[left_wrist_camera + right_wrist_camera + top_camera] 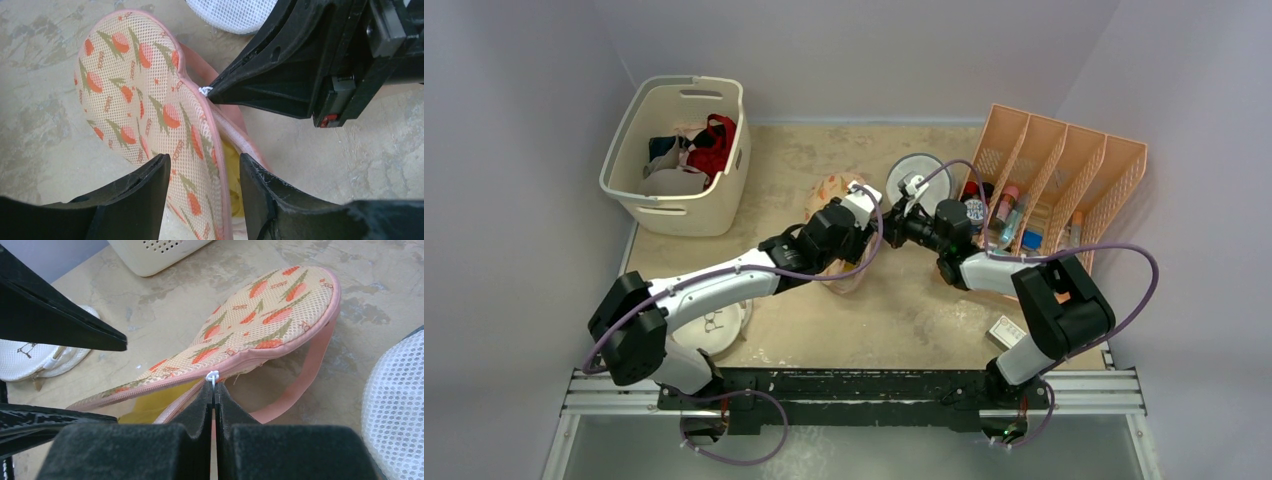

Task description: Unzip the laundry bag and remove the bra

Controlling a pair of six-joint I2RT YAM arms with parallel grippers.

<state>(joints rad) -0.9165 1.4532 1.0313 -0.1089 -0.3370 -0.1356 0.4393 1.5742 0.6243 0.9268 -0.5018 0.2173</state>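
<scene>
The laundry bag (140, 85), cream mesh with an orange-red flower print and pink zip edging, lies mid-table, partly unzipped. It also shows in the right wrist view (260, 315) and in the top view (829, 188), mostly under the arms. The mustard-yellow bra (231, 170) shows in the gap, also in the right wrist view (150, 407). My right gripper (214, 387) is shut on the white zip pull (212, 376), at the bag's waist. My left gripper (204, 159) is open, its jaws either side of the bag's top flap and rim. In the top view both grippers, left (861, 202) and right (892, 215), meet over the bag.
A white basket (629, 170) with a red garment (714, 145) and others stands back left. An orange file rack (1114, 190) stands at the right. A round white mesh drum (921, 170) lies to the right of the bag's back end. A round white mesh bag (35, 360) lies front left. A pink strap (305, 375) loops beside the bag.
</scene>
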